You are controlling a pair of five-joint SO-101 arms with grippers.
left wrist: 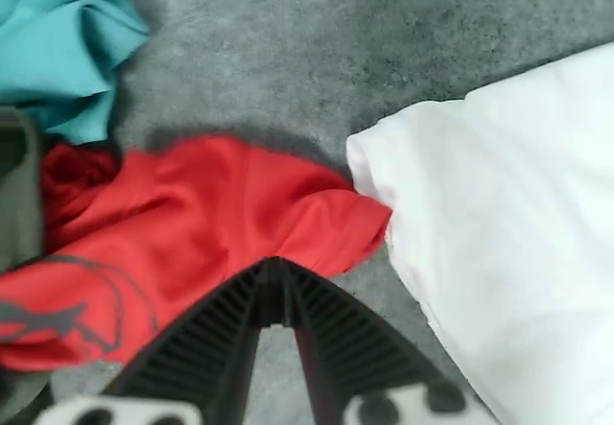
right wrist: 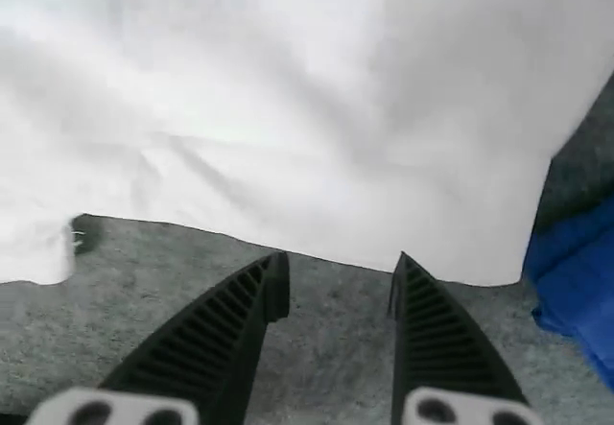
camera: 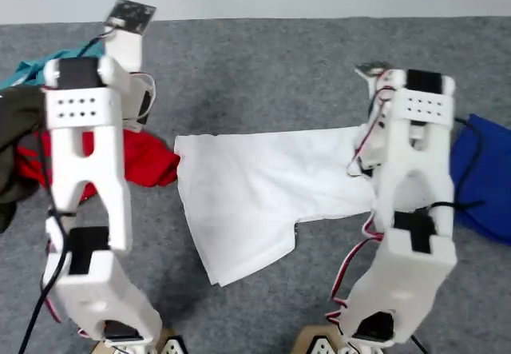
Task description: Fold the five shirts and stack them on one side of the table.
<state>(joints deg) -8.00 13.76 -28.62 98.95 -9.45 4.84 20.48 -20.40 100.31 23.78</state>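
A white shirt (camera: 255,182) lies spread flat in the middle of the grey table (camera: 263,74); it also shows in both wrist views (left wrist: 508,233) (right wrist: 317,108). A red shirt (camera: 144,158) (left wrist: 201,224) lies crumpled at its left, touching its edge. My left gripper (left wrist: 274,270) hangs shut over the red shirt's near edge with nothing in it. My right gripper (right wrist: 341,267) stands open over bare table just off the white shirt's hem. A blue shirt (camera: 483,178) (right wrist: 576,281) lies at the right.
A teal shirt (camera: 40,66) (left wrist: 58,41) and a dark olive shirt (camera: 16,138) are heaped at the far left beside the red one. The left arm (camera: 84,154) and the right arm (camera: 411,178) stand over the table's two sides. Bare grey table lies behind the white shirt.
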